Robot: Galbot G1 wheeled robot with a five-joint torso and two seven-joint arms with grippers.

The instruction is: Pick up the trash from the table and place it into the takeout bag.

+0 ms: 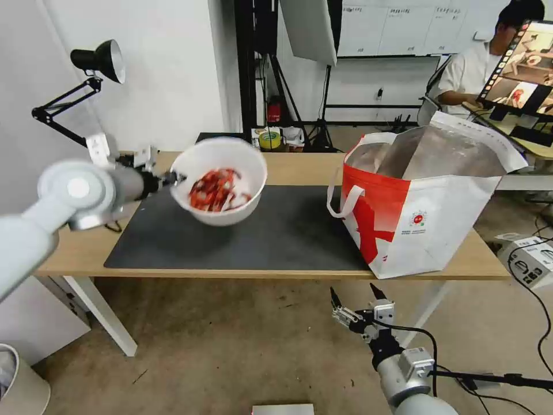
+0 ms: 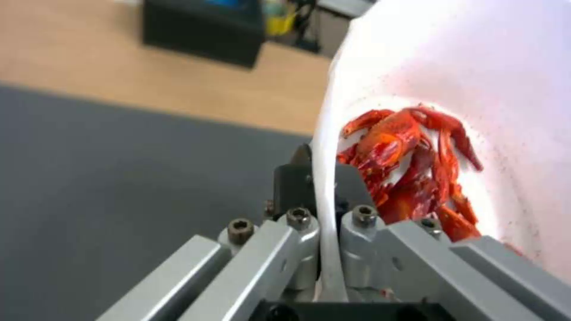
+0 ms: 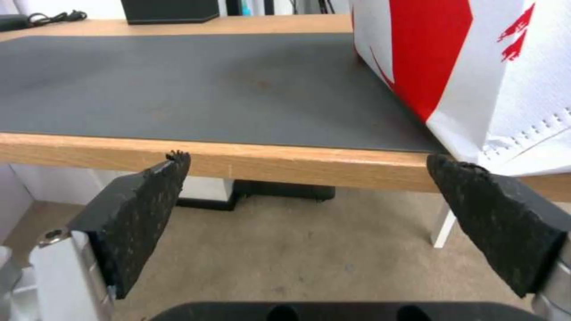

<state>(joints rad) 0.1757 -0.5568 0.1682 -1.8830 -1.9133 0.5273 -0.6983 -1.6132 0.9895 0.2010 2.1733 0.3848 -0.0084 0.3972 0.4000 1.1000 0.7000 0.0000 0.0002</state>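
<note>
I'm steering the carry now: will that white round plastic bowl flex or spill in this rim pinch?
Probably flexes: the left end effector pinches only the thin rim of the white round plastic bowl. It is tilted, so the loose red scraps may slide out. Likely light.

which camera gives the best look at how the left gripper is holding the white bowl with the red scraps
The left wrist view: the left gripper is shut on the white round plastic bowl, one finger either side of its rim. The head view shows that bowl whole, tilted above the dark grey mat, with the pinch small. The right wrist view faces elsewhere.
</note>
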